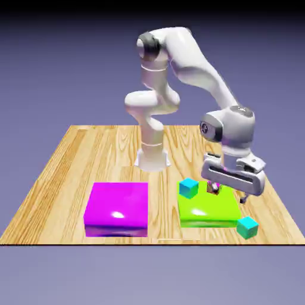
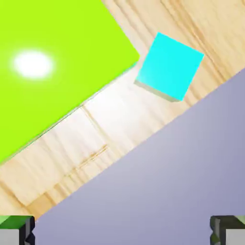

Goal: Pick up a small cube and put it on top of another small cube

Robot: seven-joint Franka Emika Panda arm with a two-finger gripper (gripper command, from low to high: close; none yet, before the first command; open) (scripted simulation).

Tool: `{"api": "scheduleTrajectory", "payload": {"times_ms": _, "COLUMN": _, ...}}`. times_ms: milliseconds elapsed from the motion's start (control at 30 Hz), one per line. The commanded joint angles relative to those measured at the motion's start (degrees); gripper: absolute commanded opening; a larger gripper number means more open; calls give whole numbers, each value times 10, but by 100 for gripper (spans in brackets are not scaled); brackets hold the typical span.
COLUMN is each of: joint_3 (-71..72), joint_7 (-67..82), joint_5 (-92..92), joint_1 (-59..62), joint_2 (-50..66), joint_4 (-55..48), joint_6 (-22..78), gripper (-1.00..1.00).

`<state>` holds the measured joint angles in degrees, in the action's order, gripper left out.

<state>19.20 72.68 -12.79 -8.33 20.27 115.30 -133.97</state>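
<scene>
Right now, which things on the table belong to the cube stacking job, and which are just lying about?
For the job:
small teal-green cube
small brighter cyan cube
gripper, open

Lying about:
green pad
magenta pad

A raised outside camera faces me across the table. My hand camera looks down, close above the green pad corner; both views share that pad.
</scene>
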Motion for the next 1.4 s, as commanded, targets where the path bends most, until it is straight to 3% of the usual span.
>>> {"api": "scheduleTrajectory", "payload": {"times_ms": 0, "joint_3": 4, "joint_7": 25, "joint_5": -3, "joint_1": -2, "joint_2": 11, "joint_4": -10, "joint_6": 9, "gripper": 0}}
{"api": "scheduleTrajectory", "payload": {"times_ms": 567, "joint_3": 75, "joint_7": 449, "joint_5": -50, "joint_1": -30, "joint_2": 206, "joint_4": -178, "joint_6": 156, "gripper": 0}}
{"api": "scheduleTrajectory", "payload": {"times_ms": 633, "joint_3": 76, "joint_7": 455, "joint_5": -51, "joint_1": -30, "joint_2": 209, "joint_4": -181, "joint_6": 158, "gripper": 0}}
{"api": "scheduleTrajectory", "payload": {"times_ms": 733, "joint_3": 53, "joint_7": 441, "joint_5": -77, "joint_1": -42, "joint_2": 265, "joint_4": -162, "joint_6": 86, "gripper": 0}}
{"api": "scheduleTrajectory", "payload": {"times_ms": 767, "joint_3": 53, "joint_7": 441, "joint_5": -77, "joint_1": -42, "joint_2": 265, "joint_4": -162, "joint_6": 86, "gripper": -100}}
{"api": "scheduleTrajectory", "payload": {"times_ms": 900, "joint_3": 74, "joint_7": 454, "joint_5": -50, "joint_1": -31, "joint_2": 207, "joint_4": -179, "joint_6": 158, "gripper": -100}}
{"api": "scheduleTrajectory", "payload": {"times_ms": 1367, "joint_3": -178, "joint_7": 393, "joint_5": 73, "joint_1": -176, "joint_2": -83, "joint_4": 93, "joint_6": 136, "gripper": -100}}
